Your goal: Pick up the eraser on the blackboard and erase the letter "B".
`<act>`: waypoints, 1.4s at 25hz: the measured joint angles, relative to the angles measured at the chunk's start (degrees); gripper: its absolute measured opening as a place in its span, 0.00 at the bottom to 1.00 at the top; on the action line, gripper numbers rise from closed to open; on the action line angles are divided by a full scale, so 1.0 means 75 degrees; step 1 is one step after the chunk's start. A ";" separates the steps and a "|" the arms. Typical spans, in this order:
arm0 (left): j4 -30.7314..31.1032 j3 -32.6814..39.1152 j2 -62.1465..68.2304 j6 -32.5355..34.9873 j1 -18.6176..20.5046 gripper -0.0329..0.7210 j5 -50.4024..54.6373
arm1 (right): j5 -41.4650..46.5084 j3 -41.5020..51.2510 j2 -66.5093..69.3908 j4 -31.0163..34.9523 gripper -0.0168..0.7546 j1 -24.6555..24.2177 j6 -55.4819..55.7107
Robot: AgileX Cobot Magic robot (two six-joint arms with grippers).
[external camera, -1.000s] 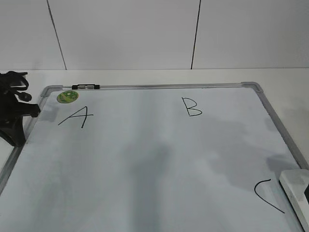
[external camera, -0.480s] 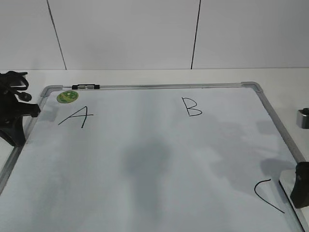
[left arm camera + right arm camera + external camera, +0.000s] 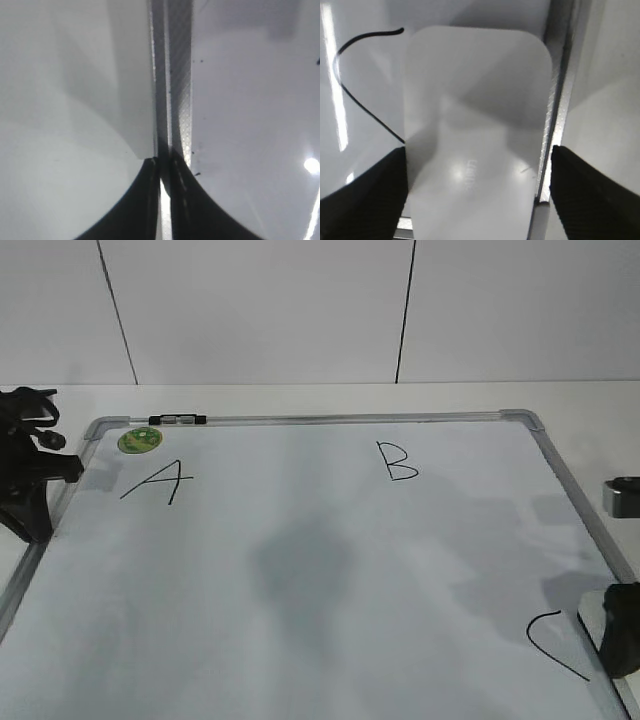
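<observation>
The blackboard [image 3: 320, 570] is a white board with a grey frame, lying flat. The letter "B" [image 3: 400, 462] is at its upper middle. The white eraser [image 3: 475, 100] lies at the board's right edge beside the "C" [image 3: 360, 107]. My right gripper [image 3: 477, 190] is open, with one black finger on each side of the eraser; the right finger stands a little apart from it. In the exterior view one black finger [image 3: 622, 640] covers most of the eraser [image 3: 593, 625]. My left gripper [image 3: 164, 165] is shut and empty over the board's left frame [image 3: 177, 75].
The letter "A" [image 3: 158, 483], a round green sticker [image 3: 139, 440] and a small black-and-clear marker [image 3: 177, 420] are at the board's top left. The left arm [image 3: 25, 480] rests at the board's left edge. A white wall stands behind the table.
The right gripper came down into view over the eraser at the lower right and has sunk slightly lower since. The left arm has not moved.
</observation>
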 joint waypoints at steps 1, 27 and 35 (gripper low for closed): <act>0.0000 0.0000 0.0000 0.0000 0.0000 0.07 0.0000 | 0.0000 0.0000 0.0056 0.0000 0.89 0.0012 0.0000; -0.0007 0.0000 0.0000 0.0000 0.0000 0.07 0.0000 | 0.0047 -0.0165 0.0497 0.0130 0.72 0.0012 0.0037; -0.0019 0.0000 0.0000 0.0000 0.0000 0.07 0.0000 | 0.0474 -0.0409 0.0497 0.0132 0.72 0.0012 0.0036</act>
